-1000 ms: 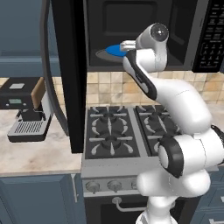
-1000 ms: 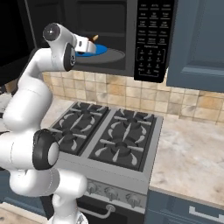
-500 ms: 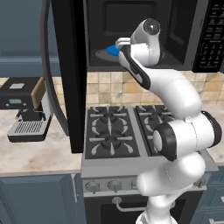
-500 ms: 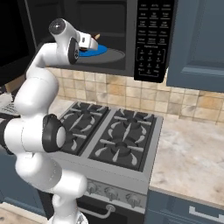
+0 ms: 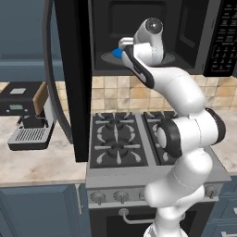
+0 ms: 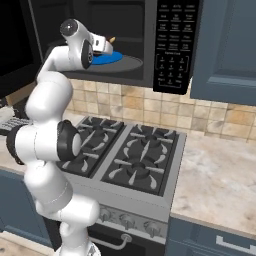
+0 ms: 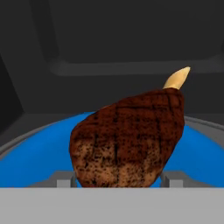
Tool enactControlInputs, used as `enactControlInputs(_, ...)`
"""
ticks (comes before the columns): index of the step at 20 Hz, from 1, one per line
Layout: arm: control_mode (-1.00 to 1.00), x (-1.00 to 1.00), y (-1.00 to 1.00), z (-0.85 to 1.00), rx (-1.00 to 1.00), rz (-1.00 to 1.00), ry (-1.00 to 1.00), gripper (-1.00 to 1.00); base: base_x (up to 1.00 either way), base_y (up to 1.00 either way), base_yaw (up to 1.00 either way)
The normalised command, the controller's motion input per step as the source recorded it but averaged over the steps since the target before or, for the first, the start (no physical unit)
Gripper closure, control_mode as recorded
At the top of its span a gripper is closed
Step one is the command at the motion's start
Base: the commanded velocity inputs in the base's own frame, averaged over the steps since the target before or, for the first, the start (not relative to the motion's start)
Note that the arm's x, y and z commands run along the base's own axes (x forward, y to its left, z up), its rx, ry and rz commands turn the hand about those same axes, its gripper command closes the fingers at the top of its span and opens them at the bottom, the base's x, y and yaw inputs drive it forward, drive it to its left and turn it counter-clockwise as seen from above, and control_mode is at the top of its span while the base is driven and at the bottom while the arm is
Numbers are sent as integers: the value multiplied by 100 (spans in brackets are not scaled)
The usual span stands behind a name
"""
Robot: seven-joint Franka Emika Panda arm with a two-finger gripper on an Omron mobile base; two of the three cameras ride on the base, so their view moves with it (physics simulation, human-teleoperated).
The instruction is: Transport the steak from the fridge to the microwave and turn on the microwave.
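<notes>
Steak (image 7: 127,140): frame centre, pinched in your gripper (image 7: 117,179) (over the blue plate (image 7: 39,148))
Microwave (image 6: 125,64): door open, ready for your drop

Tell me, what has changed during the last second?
The arm pushed the gripper further into the microwave, so the steak it holds now hangs over the blue plate. It has not let go. The plate, the open door and the base stayed as they were.
</notes>
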Motion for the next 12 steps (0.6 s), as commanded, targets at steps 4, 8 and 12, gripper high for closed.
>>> enactControlInputs(4, -100, 22, 1, 0, 0, 0, 0, 100, 0, 0, 0)
enactControlInputs(8, -100, 15, 3, -9, 0, 0, 2, 100, 0, 0, 0)
enactControlInputs(12, -100, 10, 2, -11, 0, 0, 1, 100, 0, 0, 0)
